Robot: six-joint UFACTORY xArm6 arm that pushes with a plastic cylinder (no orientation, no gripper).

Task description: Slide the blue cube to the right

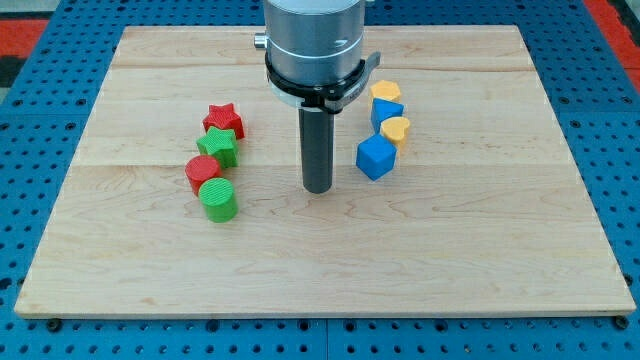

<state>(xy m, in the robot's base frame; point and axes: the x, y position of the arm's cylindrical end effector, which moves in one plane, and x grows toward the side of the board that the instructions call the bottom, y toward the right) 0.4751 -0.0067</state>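
The wooden tabletop (320, 270) fills most of the view, a pale board lying on a blue pegboard (40, 180), and most of its surface is bare. Above its middle hangs the arm's grey housing (312, 40), from which the dark rod (317, 140) drops straight down. There is no grasping tool on it to spread or pinch (the rod simply ends blunt), and my tip (317, 188) sits on the wood between the two groups of blocks.

Toward the view's left stands a tight cluster: a red star (224, 119) at the top, a green star (218, 146) just below it, then a red cylinder (202, 173) and a green cylinder (217, 199), each touching or nearly touching its neighbour.

Toward the view's right is a second column: a yellow block (385, 92) at the top, a blue block (386, 112) partly hidden under it, a yellow heart-like piece (396, 129), and lowest the blue cube (376, 157). That cube lies just beside my tip, on its right, with a narrow gap showing between them. This placement suits the job, I judge: standing on the cube's left face, the tip need only travel rightward to carry it along. The yellow heart-like piece touches the cube's upper corner and may get dragged along.
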